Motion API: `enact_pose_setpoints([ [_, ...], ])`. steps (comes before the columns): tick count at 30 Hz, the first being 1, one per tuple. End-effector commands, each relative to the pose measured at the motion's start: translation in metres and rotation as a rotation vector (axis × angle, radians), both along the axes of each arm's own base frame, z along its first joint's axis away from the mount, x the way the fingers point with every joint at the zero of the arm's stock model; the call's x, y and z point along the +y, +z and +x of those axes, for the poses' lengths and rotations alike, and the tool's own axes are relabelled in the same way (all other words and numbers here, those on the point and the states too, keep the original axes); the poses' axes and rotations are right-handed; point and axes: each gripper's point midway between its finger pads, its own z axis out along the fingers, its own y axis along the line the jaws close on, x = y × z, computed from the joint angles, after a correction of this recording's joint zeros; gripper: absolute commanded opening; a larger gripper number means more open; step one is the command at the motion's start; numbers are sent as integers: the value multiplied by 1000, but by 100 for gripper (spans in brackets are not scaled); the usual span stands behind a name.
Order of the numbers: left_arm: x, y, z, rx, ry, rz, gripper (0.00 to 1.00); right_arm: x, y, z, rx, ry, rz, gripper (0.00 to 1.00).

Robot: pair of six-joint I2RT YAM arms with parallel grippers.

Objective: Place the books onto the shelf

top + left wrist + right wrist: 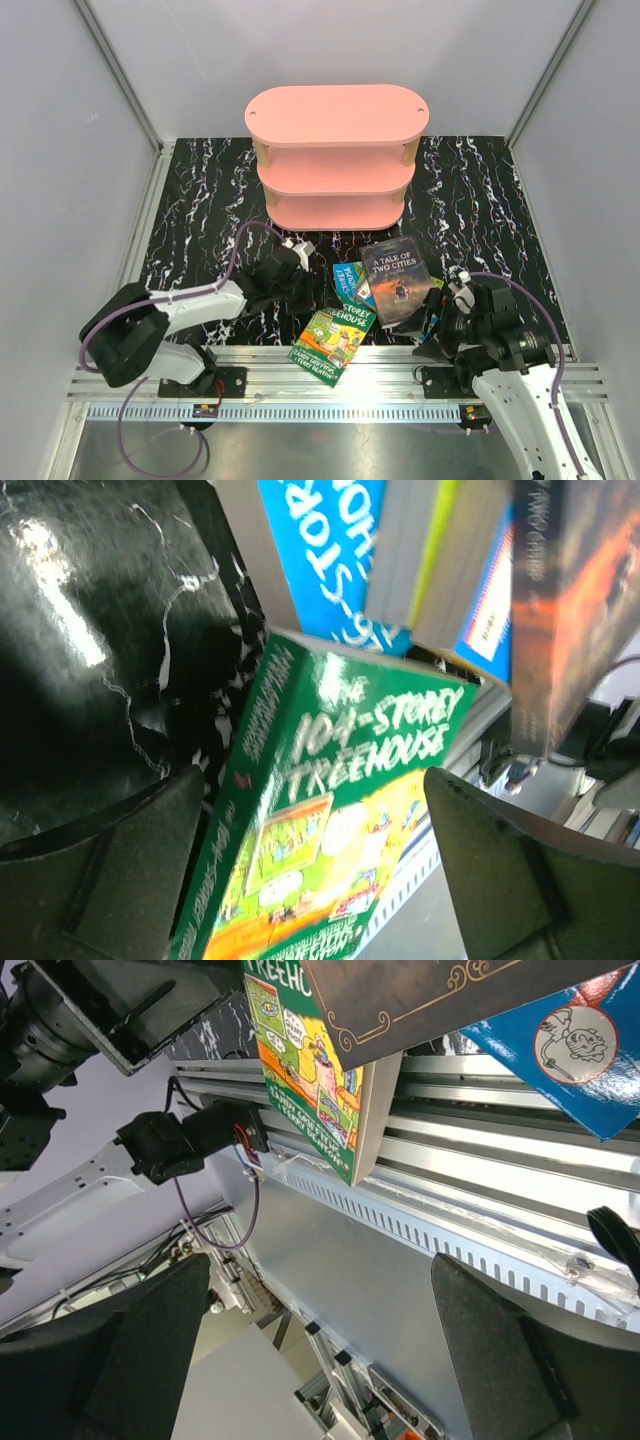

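My left gripper (303, 268) stands with its jaws wide apart, holding nothing. The green book (330, 346) lies at its 5 o'clock, partly over the rail (400, 385). At its 3 o'clock the dark book (397, 282) rests on a blue book (348, 278). The right gripper (452, 295), also spread and holding nothing, sits just beside the pile. The shelf (337, 115) stands at the pile's 12 o'clock, apart.

Shelf (337, 115): pink boards, pale wooden posts. Tabletop (200, 210): black, white marble veining. Treehouse book (330, 347): green cover, white title, yellow-orange cartoon panels. Two Cities book (398, 282): dark cover, orange sunset glow, gold border. Blue books (349, 281): bright blue, white lettering. Left fingers (130, 870): matt dark grey. Cable (244, 238): purple.
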Motion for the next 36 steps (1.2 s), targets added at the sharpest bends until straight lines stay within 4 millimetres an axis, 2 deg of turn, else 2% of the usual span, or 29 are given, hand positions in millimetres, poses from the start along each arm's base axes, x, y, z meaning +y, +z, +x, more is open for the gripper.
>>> enact_pose_setpoints([
  [1, 8, 22, -4, -67, -38, -4, 97, 1, 6, 11, -43, -7, -2, 100],
  [5, 19, 16, -23, -44, -104, 10, 99, -7, 5, 35, -52, 13, -140, 100],
  [7, 20, 12, -32, -22, -143, 0, 99, -2, 10, 53, -89, 10, -143, 100],
  [8, 21, 9, -36, -11, -153, 3, 99, 4, 9, 61, -58, 5, -140, 100],
  [10, 28, -2, -42, 6, -167, 29, 99, 22, 12, 69, -110, 56, -172, 100],
  [11, 30, -5, -43, 7, -170, 39, 99, 32, 5, 69, -70, 71, -199, 100],
  [12, 32, -8, -44, 0, -177, 46, 99, 55, 4, 51, -99, 190, -212, 100],
  [13, 34, -10, -45, -2, -177, 55, 99, 63, 4, 55, -136, 191, -262, 100],
  [14, 37, -13, -46, -10, -181, 56, 99, 76, -7, 50, -102, 217, -300, 100],
  [16, 37, -11, -41, -55, -184, 55, 99, 102, -13, 32, -102, 286, -305, 100],
  [17, 36, -10, -39, -74, -189, 51, 99, 110, -24, 28, -77, 302, -319, 100],
  [18, 35, -9, -36, -101, -197, 49, 99, 122, -24, 28, -89, 301, -287, 100],
  [19, 31, -6, -32, -127, -203, 39, 99, 126, -30, 20, -64, 306, -278, 100],
  [21, 25, 0, -26, -168, -224, 25, 99, 131, -30, 21, -64, 296, -249, 100],
  [23, 19, 2, -22, -184, -245, 14, 99, 127, -27, 22, -77, 279, -253, 100],
  [27, 8, 1, -21, -189, -303, -17, 99, 105, -34, 17, -48, 236, -309, 100],
  [28, 5, 0, -20, -190, -306, -25, 99, 99, -43, 13, -18, 218, -319, 100],
  [34, -4, -7, -23, -167, -363, -51, 99, 72, -50, -1, 40, 104, -257, 100],
  [36, -6, -9, -27, -155, -385, -63, 94, 61, -53, -5, 56, 75, -265, 100],
])
